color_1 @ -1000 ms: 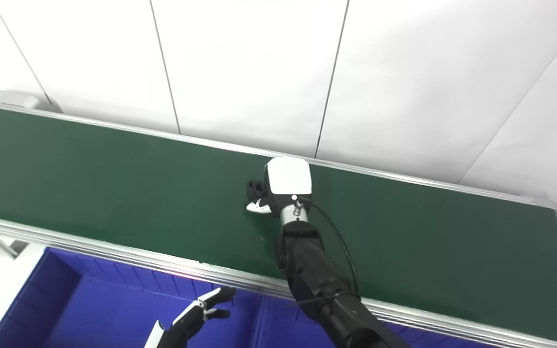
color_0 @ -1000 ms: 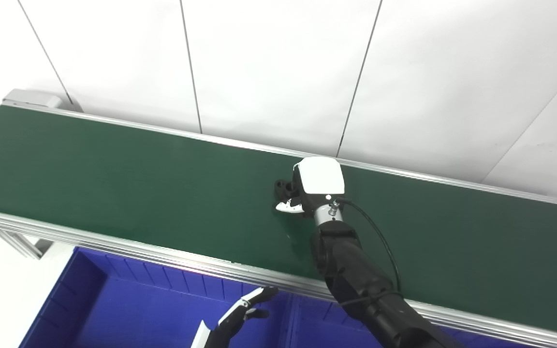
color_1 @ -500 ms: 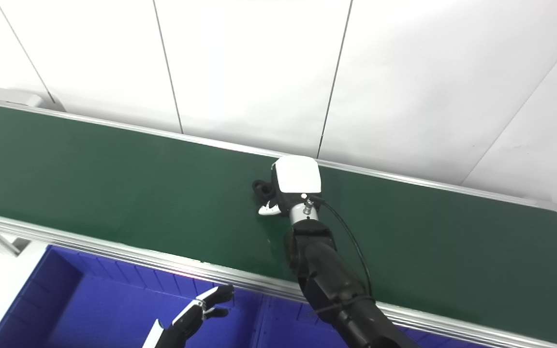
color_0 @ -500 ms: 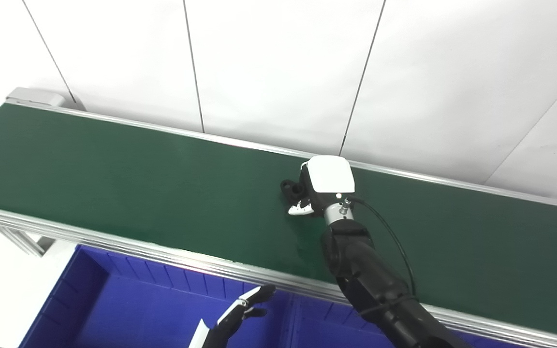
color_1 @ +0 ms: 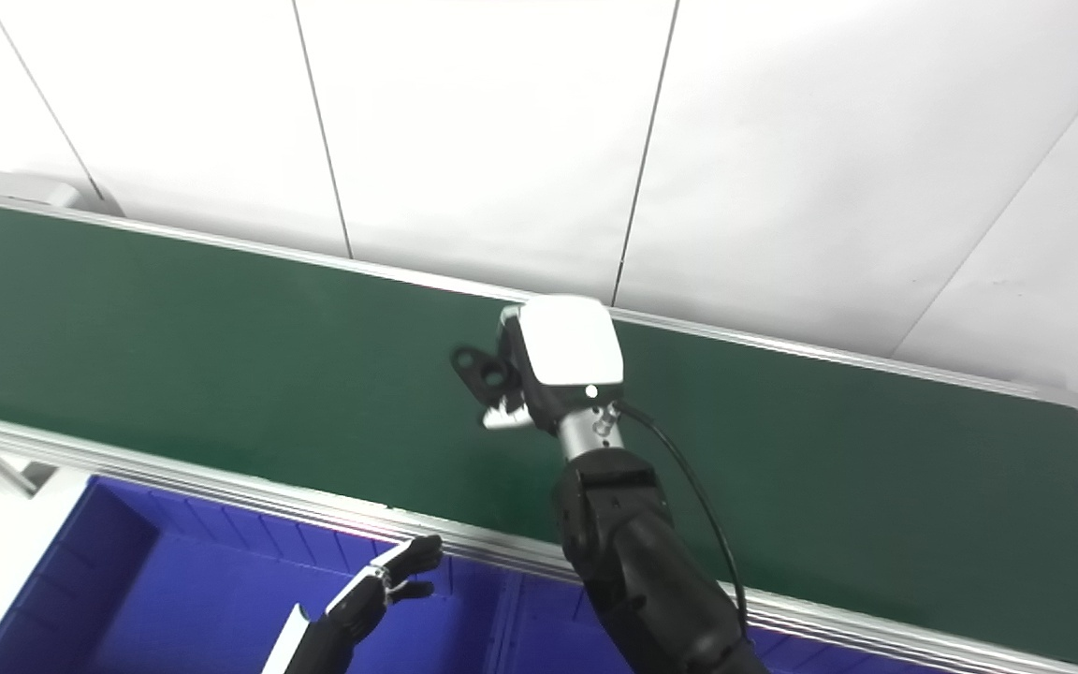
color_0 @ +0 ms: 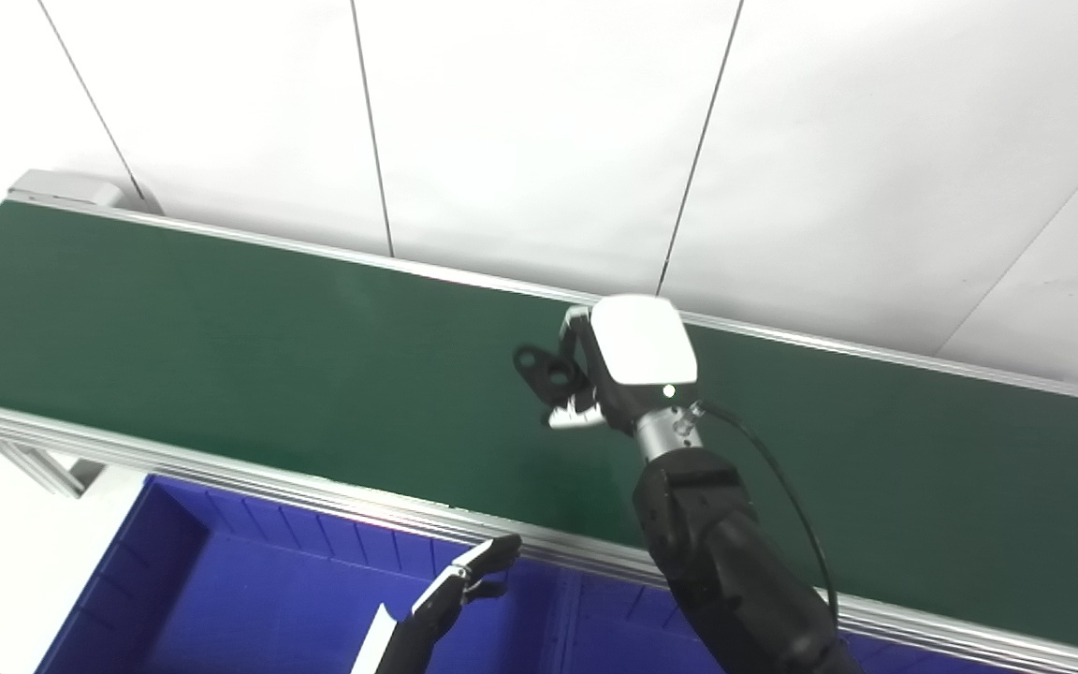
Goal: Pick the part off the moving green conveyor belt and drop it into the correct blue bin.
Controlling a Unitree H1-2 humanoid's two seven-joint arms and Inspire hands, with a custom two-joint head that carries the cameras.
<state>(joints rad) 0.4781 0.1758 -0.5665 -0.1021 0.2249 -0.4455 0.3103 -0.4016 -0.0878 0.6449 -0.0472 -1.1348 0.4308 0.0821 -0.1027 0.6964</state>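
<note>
A small black part (color_0: 542, 366) with round holes sticks out to the left of my right hand (color_0: 628, 360), which is shut on it. Hand and part hang a little above the green conveyor belt (color_0: 221, 356), near its far edge. The white back of the hand hides most of the fingers; a white fingertip (color_0: 569, 418) shows below the part. My left hand (color_0: 450, 594) is open, fingers stretched out, low over the left blue bin (color_0: 249, 599) in front of the belt. In the right eye view the part (color_1: 481, 366) also sits left of the right hand (color_1: 562, 360).
The belt's aluminium front rail (color_0: 268, 482) runs between belt and bins. A second blue bin (color_0: 609, 632) adjoins the first on its right, partly behind my right forearm. A white panelled wall (color_0: 539, 122) stands directly behind the belt.
My right hand has risen off the belt and tilted, carrying the black part up and slightly left. The left hand has moved a little over the bin.
</note>
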